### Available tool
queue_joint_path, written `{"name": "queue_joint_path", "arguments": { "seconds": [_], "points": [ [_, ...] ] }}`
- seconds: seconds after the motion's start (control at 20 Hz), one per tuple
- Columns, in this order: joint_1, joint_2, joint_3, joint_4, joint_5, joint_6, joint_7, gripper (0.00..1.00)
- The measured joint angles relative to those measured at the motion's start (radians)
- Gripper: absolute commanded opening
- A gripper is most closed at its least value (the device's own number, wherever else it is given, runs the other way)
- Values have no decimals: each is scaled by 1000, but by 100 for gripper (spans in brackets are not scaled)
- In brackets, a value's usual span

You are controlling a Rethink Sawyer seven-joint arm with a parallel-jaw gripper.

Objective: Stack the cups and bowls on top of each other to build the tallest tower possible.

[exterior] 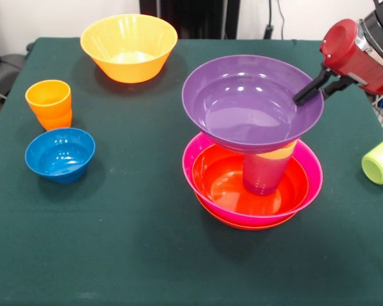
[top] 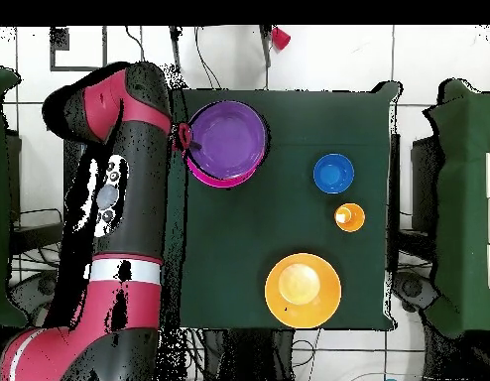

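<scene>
One tower (exterior: 252, 162) stood right of centre on the green counter (exterior: 127, 248) in the front view, its long axis upright. At its base a red-orange bowl (exterior: 242, 223) showed only as a thin rim beneath a pink bowl (exterior: 198, 153), and a second red-orange bowl (exterior: 223, 182) lay nested inside the pink one, all mouths up. A pink-red cup (exterior: 263, 173) stood in that bowl with a yellow cup (exterior: 282, 152) showing at its rim, and a wide glossy purple bowl (exterior: 242, 105) sat on top, mouth up and tilted slightly. The gripper (exterior: 306, 94) touched the purple bowl's right rim; whether it clasped the rim could not be told. Apart from the tower, a deep yellow-orange bowl (exterior: 129, 46) sat at the back, left of centre, an orange cup (exterior: 49, 103) and a small blue bowl (exterior: 59, 153) stood upright at left, and a lime green cup (exterior: 382, 159) lay on its side at the right edge.
</scene>
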Motion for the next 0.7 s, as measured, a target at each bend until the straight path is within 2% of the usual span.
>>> {"name": "queue_joint_path", "arguments": {
  "seconds": [0.7],
  "points": [
    [-2,-12,0,0,10,0,0,0]
  ]
}}
